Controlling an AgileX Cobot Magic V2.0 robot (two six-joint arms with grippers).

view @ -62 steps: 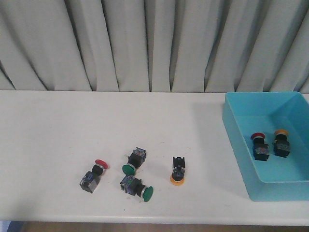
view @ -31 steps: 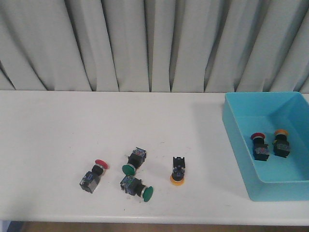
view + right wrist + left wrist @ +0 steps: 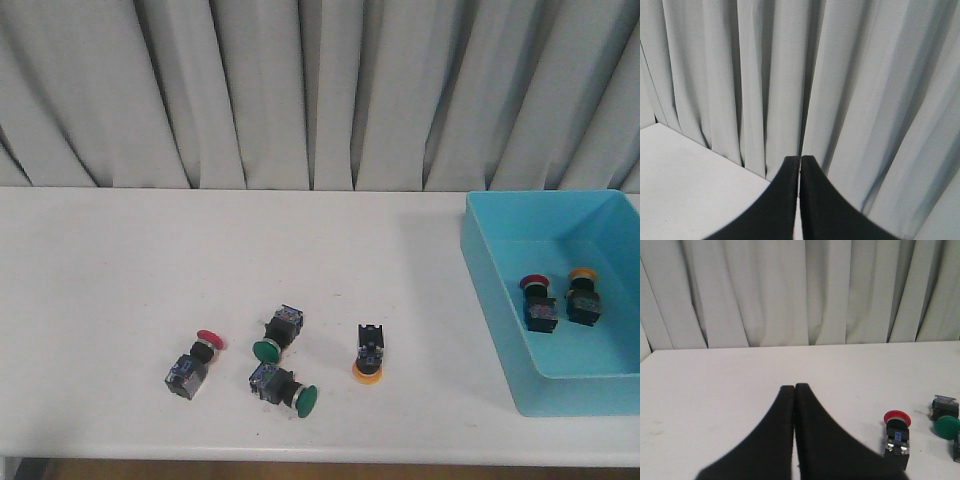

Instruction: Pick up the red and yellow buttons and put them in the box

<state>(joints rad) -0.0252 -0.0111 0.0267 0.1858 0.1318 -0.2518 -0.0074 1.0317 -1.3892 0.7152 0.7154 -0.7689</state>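
Observation:
A red-capped button lies on the white table at the front left, also in the left wrist view as the red button. A yellow-capped button rests cap-down near the table's middle. The light-blue box stands at the right with a red button and a yellow button inside. Neither arm shows in the front view. My left gripper is shut and empty, held over the table apart from the red button. My right gripper is shut and empty, facing the curtain.
Two green-capped switches lie between the red and yellow buttons; one green cap shows in the left wrist view. A grey pleated curtain hangs behind the table. The table's front edge runs along the bottom.

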